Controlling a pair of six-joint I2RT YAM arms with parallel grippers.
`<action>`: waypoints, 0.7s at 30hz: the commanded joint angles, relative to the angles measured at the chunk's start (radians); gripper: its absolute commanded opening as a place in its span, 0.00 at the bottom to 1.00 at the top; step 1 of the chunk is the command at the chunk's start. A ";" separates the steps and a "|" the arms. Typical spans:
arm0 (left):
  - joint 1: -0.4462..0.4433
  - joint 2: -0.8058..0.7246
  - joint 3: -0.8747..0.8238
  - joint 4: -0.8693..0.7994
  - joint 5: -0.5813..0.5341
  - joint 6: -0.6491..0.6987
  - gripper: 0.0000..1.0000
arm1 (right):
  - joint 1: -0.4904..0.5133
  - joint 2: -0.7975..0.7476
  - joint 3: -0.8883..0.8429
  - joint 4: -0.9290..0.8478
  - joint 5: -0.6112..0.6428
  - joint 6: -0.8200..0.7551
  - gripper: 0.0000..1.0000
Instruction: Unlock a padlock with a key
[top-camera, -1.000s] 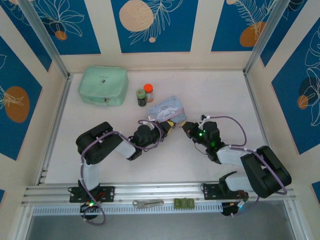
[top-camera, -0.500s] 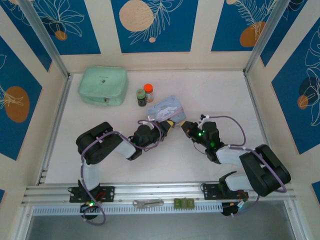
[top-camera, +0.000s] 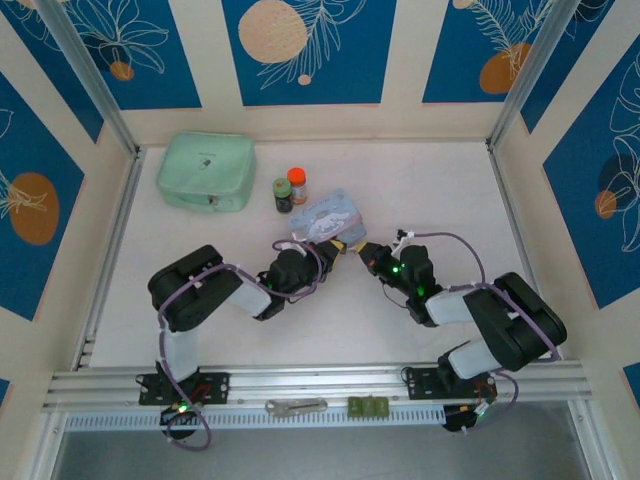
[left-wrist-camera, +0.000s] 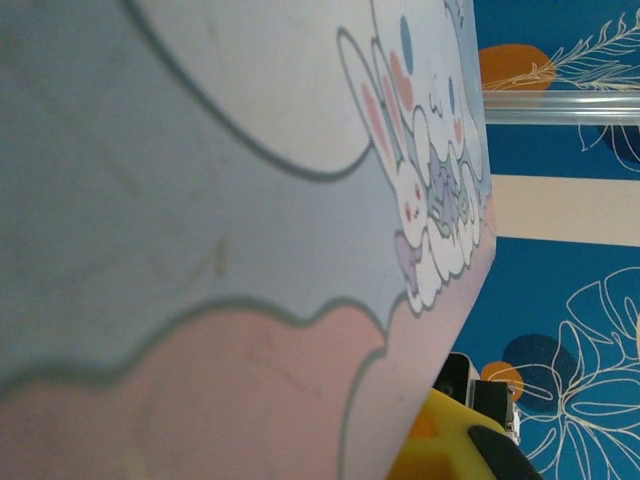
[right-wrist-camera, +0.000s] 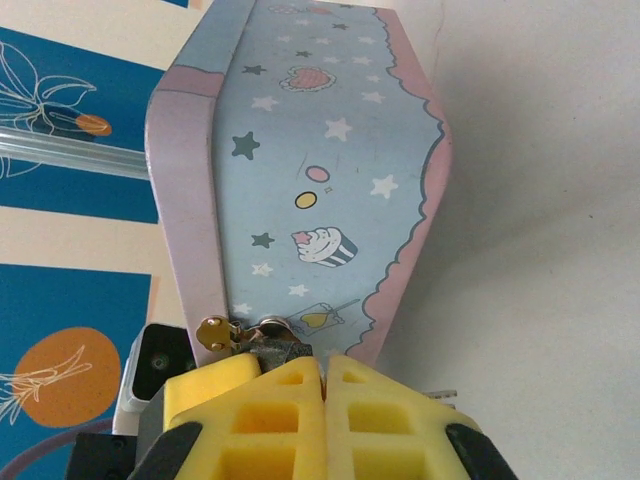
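The light-blue cartoon tin (top-camera: 330, 216) lies mid-table, tilted, with both grippers at its near edge. My left gripper (top-camera: 334, 252) grips the tin's near left corner; in the left wrist view the tin (left-wrist-camera: 230, 200) sits right against the camera and one yellow pad (left-wrist-camera: 445, 445) shows beside it. The tiny dark padlock (right-wrist-camera: 277, 345) hangs from the brass hasp (right-wrist-camera: 213, 333) on the tin (right-wrist-camera: 320, 160). My right gripper (right-wrist-camera: 325, 375) is shut, its pads touching the padlock. A thin silver sliver of the key (right-wrist-camera: 441, 394) pokes out beside the right pad; the rest is hidden.
A mint-green pouch (top-camera: 205, 171) lies at the back left. Two small jars (top-camera: 290, 190) stand just behind the tin. A flat silver wrench-like tool (top-camera: 296, 406) and a small green block (top-camera: 367, 406) rest on the front rail. Walls close in on three sides.
My right gripper has moved slightly left, closing up to the tin's near edge. The tin and left gripper have barely shifted.
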 joint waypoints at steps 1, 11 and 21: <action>-0.029 -0.044 0.057 0.090 0.020 -0.007 0.00 | 0.036 0.014 -0.002 0.008 -0.126 -0.049 0.00; -0.029 0.001 0.104 0.108 0.092 -0.015 0.00 | -0.020 -0.007 0.050 -0.106 -0.243 -0.129 0.00; -0.028 0.024 0.128 0.141 0.184 -0.013 0.00 | -0.099 0.069 0.141 -0.132 -0.504 -0.207 0.00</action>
